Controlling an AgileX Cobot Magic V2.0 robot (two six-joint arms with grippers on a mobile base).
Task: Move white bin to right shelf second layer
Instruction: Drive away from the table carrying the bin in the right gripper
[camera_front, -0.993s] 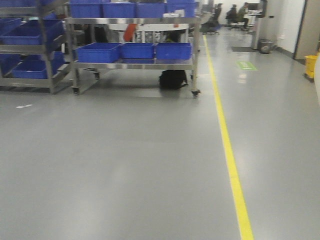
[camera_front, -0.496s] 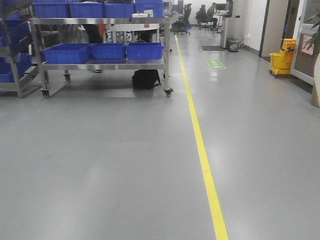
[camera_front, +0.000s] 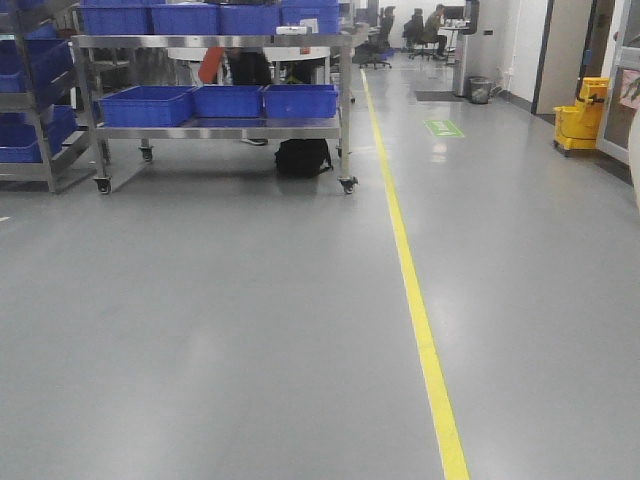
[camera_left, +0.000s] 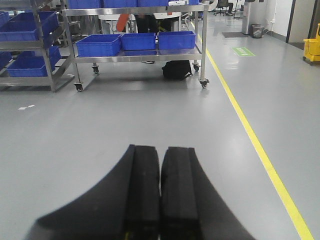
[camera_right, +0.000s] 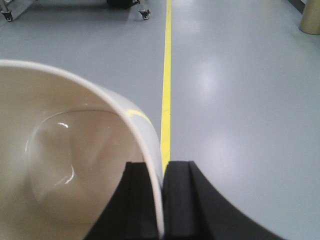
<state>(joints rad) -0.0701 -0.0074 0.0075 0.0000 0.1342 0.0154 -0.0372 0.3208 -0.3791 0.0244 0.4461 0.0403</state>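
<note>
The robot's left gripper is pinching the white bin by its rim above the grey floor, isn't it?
Not the left. The right gripper pinches the white bin by its rim above the grey floor, as the right wrist view shows; the left gripper is shut, empty.

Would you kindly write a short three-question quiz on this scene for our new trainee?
1. True or false: the right end effector grips the white bin by its wall.
2. What colour are the crates on the lower shelf of the steel cart? A blue, B red, C green.
3. Fill in: the left end effector is ____ and holds nothing.
Key: 1 true; 2 A; 3 shut.
</note>
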